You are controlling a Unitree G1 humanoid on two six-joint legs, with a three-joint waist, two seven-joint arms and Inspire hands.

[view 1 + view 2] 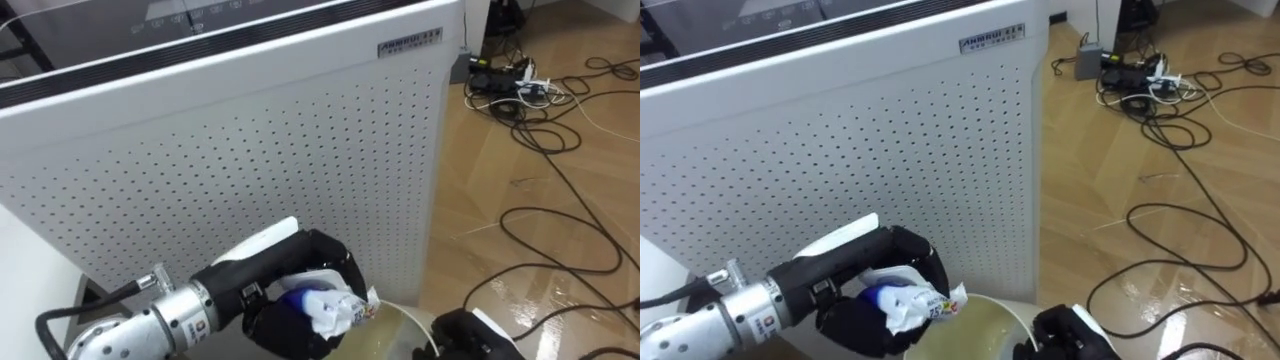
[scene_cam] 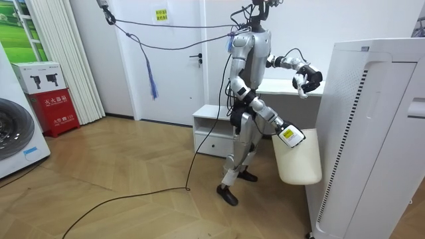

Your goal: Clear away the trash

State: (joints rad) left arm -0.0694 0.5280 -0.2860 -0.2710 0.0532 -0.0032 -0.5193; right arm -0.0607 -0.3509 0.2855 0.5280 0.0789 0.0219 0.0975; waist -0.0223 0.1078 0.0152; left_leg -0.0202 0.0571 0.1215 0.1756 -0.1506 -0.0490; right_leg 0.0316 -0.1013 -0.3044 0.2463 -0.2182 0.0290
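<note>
My left hand [image 1: 290, 285] is curled round a crumpled white and blue wrapper [image 1: 325, 305], held just over the rim of a beige bin [image 1: 405, 330]. In the room view that hand [image 2: 307, 79] is raised at chest height. The bin [image 2: 299, 158] hangs lower beside my legs, with my right hand [image 2: 290, 135] gripping its top edge. At the bottom of the eye views the right hand [image 1: 480, 337] shows as a dark shape on the bin's rim. I stand close to a tall white appliance.
A big white perforated appliance [image 1: 250, 140] stands right in front of me. Black cables and a power strip [image 1: 510, 85] lie on the wood floor to the right. A low white cabinet [image 2: 212, 129] is behind me, and a washing machine [image 2: 16, 136] is at the room view's left.
</note>
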